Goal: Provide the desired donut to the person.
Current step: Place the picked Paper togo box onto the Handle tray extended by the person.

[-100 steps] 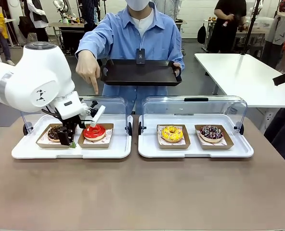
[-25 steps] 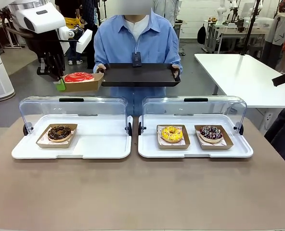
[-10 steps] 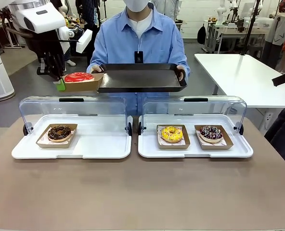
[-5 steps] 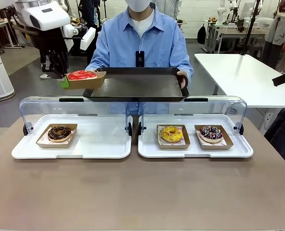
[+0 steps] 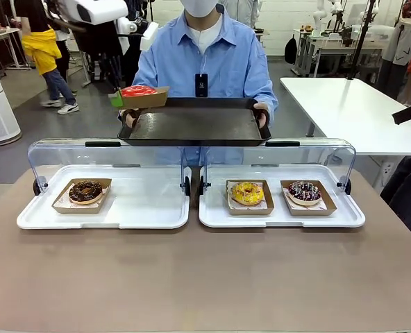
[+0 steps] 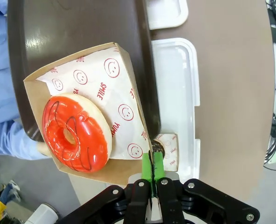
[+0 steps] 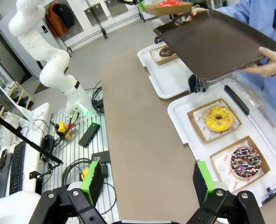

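One red donut [image 6: 76, 131] in paper tray [image 6: 124, 84], left gripper [image 6: 152, 164] clamped on its rim, above left end of person's [image 5: 205, 55] black serving tray [image 5: 191, 125]. Handover step; next: lower onto serving tray, release. Right gripper [image 7: 147, 182] wide, empty.

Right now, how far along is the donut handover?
Done: the red donut, in its paper tray, is lifted clear of the display cases. In hand: the left gripper, shut on the paper tray's corner, holds it over the edge of the black tray held by the person. Left: set it down and release.
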{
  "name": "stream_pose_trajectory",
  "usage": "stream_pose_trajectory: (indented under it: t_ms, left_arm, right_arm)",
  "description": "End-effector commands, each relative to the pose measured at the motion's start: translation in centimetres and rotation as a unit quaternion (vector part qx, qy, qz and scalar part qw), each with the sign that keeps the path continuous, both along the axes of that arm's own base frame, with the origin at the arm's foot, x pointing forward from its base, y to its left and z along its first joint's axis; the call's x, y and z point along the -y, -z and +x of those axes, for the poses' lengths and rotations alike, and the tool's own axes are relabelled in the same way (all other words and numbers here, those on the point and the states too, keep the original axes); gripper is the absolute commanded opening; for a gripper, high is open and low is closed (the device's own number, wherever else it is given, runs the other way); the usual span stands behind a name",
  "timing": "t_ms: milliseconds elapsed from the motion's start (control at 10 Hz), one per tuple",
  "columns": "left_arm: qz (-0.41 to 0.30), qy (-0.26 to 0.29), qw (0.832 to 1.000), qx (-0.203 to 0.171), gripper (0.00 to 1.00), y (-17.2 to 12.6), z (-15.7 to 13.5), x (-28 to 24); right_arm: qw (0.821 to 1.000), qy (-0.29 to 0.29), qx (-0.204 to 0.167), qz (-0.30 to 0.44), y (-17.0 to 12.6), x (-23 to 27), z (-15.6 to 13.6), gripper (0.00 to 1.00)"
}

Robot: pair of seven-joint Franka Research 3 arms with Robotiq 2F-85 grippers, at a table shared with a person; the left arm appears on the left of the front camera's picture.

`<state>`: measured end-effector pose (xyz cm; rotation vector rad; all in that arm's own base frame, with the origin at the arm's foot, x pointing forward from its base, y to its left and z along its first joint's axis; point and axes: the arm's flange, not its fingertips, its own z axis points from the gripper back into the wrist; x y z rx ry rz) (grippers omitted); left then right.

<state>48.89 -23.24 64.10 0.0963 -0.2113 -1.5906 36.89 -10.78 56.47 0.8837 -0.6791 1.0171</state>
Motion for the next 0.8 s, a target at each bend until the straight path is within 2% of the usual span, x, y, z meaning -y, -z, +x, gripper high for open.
stream_pose_trajectory:
  t_ms: [0,400,700]
  left_arm:
    - [0.010,-0.004,1.000,-0.013,0.01,-0.9,2.5,1.7]
    - [0.026,0.034,0.999,-0.010,0.01,2.2,6.7,3.6]
    - [0.035,0.042,0.998,-0.013,0.01,4.4,7.6,3.9]
  right_arm:
    - [1.000,-0.006,0.005,0.009,0.0,0.0,0.1,1.00]
    - [1.000,-0.006,0.005,0.009,0.0,0.0,0.1,1.00]
    - [1.000,-0.006,0.005,0.009,0.0,0.0,0.1,1.00]
